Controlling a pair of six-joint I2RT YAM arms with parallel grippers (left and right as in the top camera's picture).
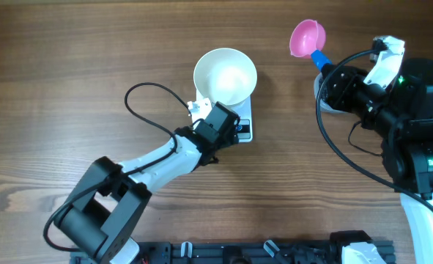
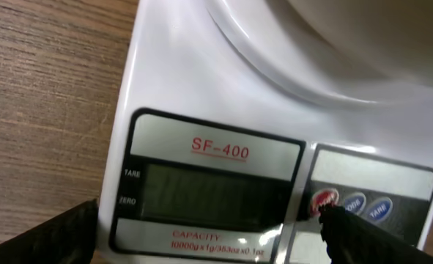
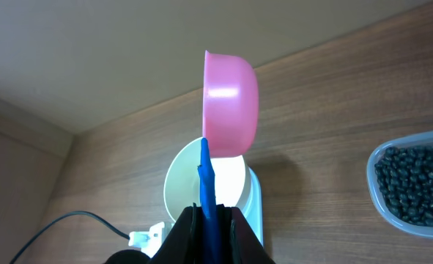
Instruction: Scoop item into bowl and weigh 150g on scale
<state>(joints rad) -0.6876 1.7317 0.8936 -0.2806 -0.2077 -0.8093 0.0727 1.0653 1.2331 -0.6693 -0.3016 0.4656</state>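
Sitting on scale [image 1: 245, 126], round white bowl [image 1: 226, 73]; L end effector [image 2: 209, 243] apart, R end effector [image 3: 210, 220] pinching scoop [image 3: 231, 103]

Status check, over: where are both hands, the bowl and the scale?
Left hand open over the scale, by its buttons. Right hand shut on pink scoop, empty. White bowl on scale, empty. Beads in tub; nothing blocking.

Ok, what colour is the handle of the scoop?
Blue: the scoop handle runs below its pink cup. The right wrist view shows it best.
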